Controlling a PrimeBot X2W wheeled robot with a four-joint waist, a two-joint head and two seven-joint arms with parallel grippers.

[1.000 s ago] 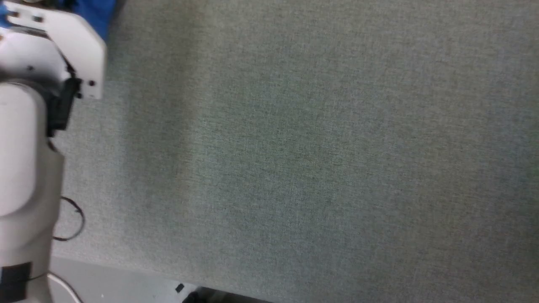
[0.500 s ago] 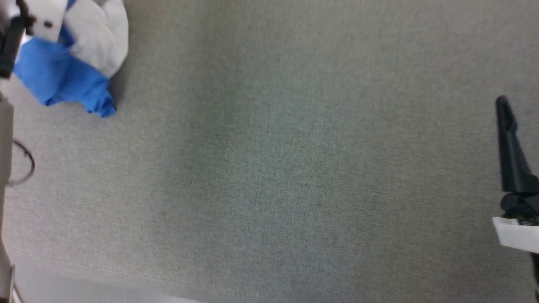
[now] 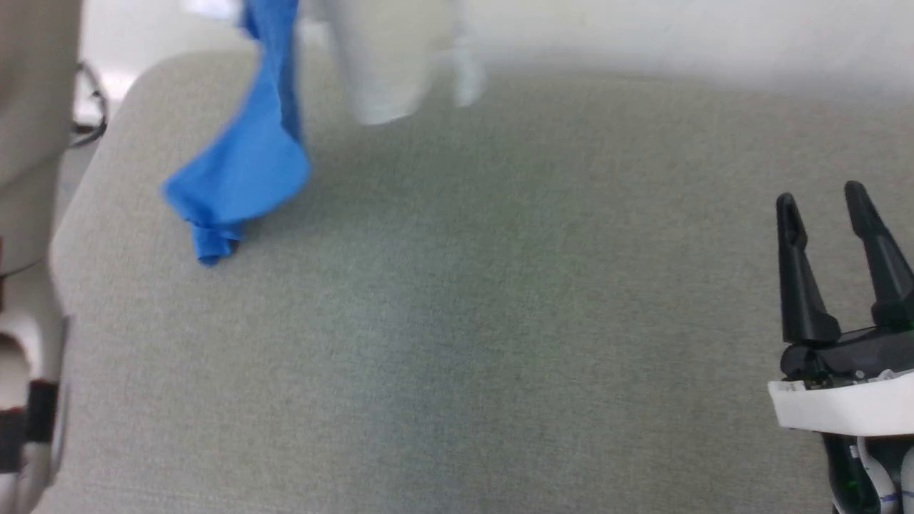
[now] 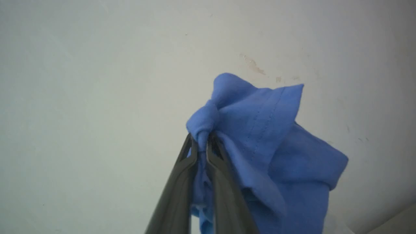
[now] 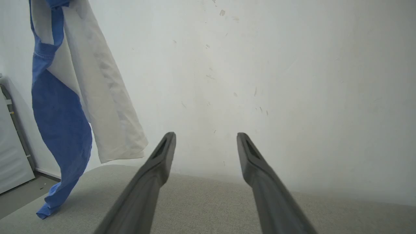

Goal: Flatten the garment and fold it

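The robot's pale left arm [image 3: 32, 107] stands blurred at the far left of the head view. In the left wrist view the left fingers [image 4: 177, 188] are pressed together on a bunched fold of blue cloth. They grip the shirt [image 4: 269, 136] close to a stitched blue hem, and the rest of that blue part sags to the right of them against a pale wall [image 4: 97, 65].

Just right of the arm in the head view, the shirt hangs in the air over the far left part of the grey cloth-covered surface [image 3: 457, 321], near its rounded corner. The blue sleeve [image 3: 243, 164] drops lowest, and its end reaches down to the surface. The white body [image 3: 385, 71] hangs beside it on the right, clear of the surface. This part of the view is blurred. From the right wrist view the sleeve tip sits at the surface's left edge, and the white part ends above the surface.

At the lower right of the head view the right fingers [image 3: 798, 285] are spread apart and hold nothing. They are well apart from the shirt, well above the surface, and point towards the wall.
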